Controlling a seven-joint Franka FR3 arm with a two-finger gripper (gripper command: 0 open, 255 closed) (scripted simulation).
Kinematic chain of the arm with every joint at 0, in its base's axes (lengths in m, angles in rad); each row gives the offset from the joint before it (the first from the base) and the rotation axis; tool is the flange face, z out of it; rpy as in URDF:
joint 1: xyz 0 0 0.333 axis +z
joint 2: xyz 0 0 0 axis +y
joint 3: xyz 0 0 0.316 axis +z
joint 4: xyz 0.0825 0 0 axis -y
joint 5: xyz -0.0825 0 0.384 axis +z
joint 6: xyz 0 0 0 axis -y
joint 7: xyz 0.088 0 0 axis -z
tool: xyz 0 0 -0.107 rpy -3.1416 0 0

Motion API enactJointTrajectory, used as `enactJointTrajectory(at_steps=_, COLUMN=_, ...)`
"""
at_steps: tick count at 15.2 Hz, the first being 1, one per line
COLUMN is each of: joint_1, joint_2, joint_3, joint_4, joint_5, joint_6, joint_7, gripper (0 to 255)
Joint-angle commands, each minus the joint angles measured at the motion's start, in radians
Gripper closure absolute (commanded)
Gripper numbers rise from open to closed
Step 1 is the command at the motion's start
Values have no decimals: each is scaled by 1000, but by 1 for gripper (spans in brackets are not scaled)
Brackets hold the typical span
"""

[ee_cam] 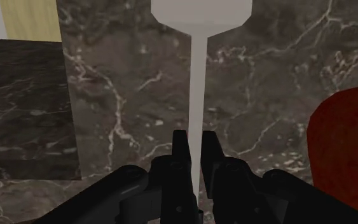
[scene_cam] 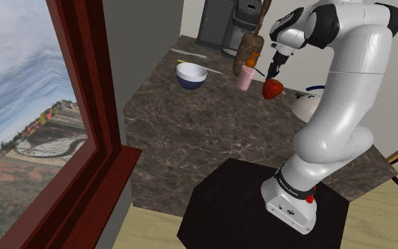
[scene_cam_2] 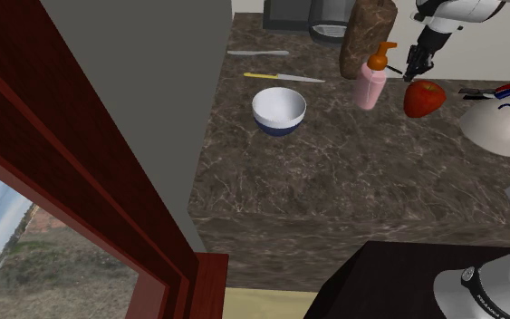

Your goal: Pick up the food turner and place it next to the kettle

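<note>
**Gripper clasped on the turner's handle, hemmed in by bottle and red fruit**

The dark marble countertop [scene_cam: 190,134] was crowded around the gripper [scene_cam: 273,71]. A pink pump bottle [scene_cam: 247,73] with an orange top stood just beside it on the shoulder view's left. A tall brown loaf-like thing [scene_cam: 251,44] stood behind that bottle. A red fruit [scene_cam: 273,88] lay right under and beside the fingers. Farther off sat a blue-and-white bowl [scene_cam: 191,74] and a dark coffee machine [scene_cam: 225,25] against the wall. A white domed vessel [scene_cam: 307,106], apparently the kettle, stood partly hidden behind the arm.

The food turner [ee_cam: 196,95] was plain pale grey, with a long slim handle widening to a flat blade at the far end. It lay along the line of the gripper over the marble, beside the red fruit. Whether it rested on the counter or was lifted clear could not be told. The two black fingers [ee_cam: 181,153] were closed onto the handle from either side.

The wrist view gave the turner's shape and the grasp. The second exterior view showed a yellow-handled knife [scene_cam_2: 284,77] and a pale utensil [scene_cam_2: 257,53] lying beyond the bowl. It also showed blue and red marks on top of the domed vessel.
</note>
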Motion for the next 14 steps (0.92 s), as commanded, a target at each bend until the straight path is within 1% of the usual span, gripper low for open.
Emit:
enactJointTrajectory(at_steps=1, joint_1=-1, joint_2=10, joint_3=3, joint_4=-16, joint_5=7, joint_6=22, joint_7=-5, gripper=255)
enactJointTrajectory(at_steps=5, joint_1=-7, joint_2=37, joint_3=14, joint_4=-39, joint_5=26, joint_6=67, joint_7=-20, gripper=255)
enactJointTrajectory(at_steps=13, joint_1=-7, joint_2=37, joint_3=14, joint_4=-39, joint_5=26, joint_6=67, joint_7=-20, gripper=255)
enactJointTrajectory(at_steps=14, joint_1=-7, joint_2=37, joint_3=14, joint_4=-39, joint_5=26, joint_6=67, joint_7=-20, gripper=0)
